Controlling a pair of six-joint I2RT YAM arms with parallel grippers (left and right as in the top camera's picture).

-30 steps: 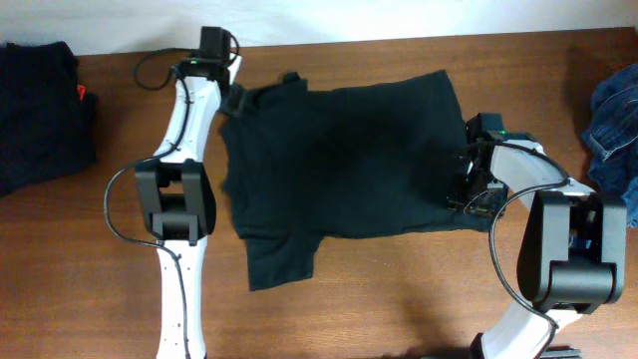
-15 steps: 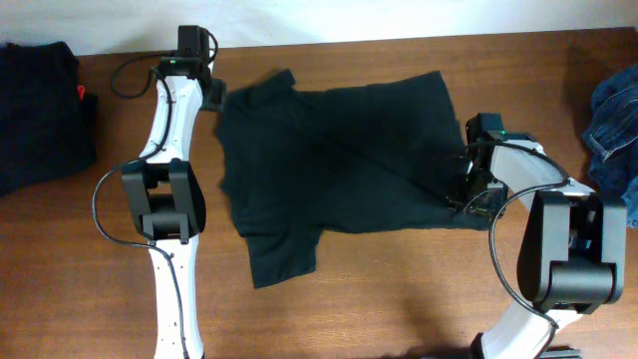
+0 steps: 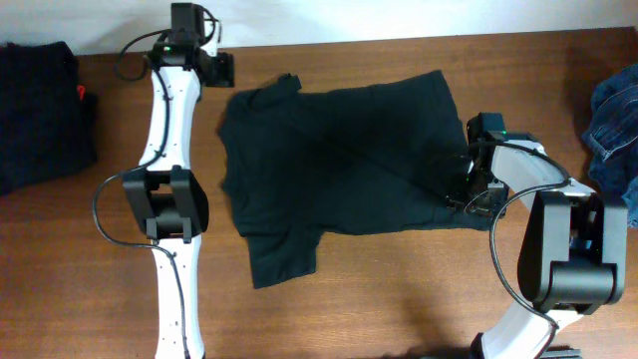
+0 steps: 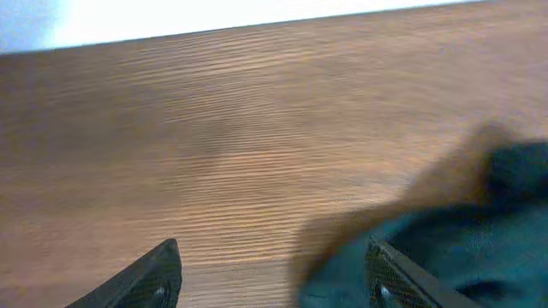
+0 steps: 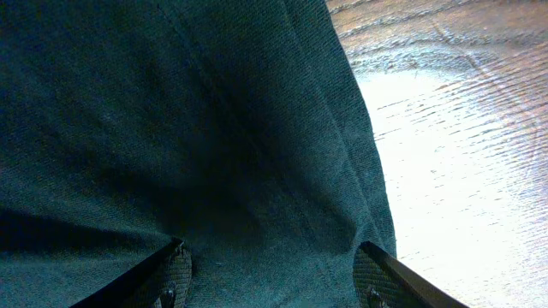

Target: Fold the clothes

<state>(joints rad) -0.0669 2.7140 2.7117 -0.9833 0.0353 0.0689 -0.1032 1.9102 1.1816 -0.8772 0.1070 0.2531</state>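
A plain black T-shirt (image 3: 339,160) lies spread on the wooden table (image 3: 399,289), with one short sleeve pointing to the front left. My left gripper (image 3: 223,68) is at the table's far edge, just left of the shirt's upper sleeve. In the left wrist view that gripper (image 4: 273,248) is open over bare wood, and the shirt's edge (image 4: 479,248) sits by the right finger. My right gripper (image 3: 467,187) rests at the shirt's right hem. In the right wrist view it (image 5: 270,248) is open, with its fingers spread wide over the dark cloth (image 5: 171,128).
A pile of dark clothes (image 3: 40,110) with a red tag sits at the far left. Blue denim (image 3: 613,120) lies at the right edge. A white wall runs along the table's far edge.
My left gripper has risen away from the shirt's upper sleeve and pulled back toward the far edge. The sleeve is still bunched. The right arm has stayed in place.
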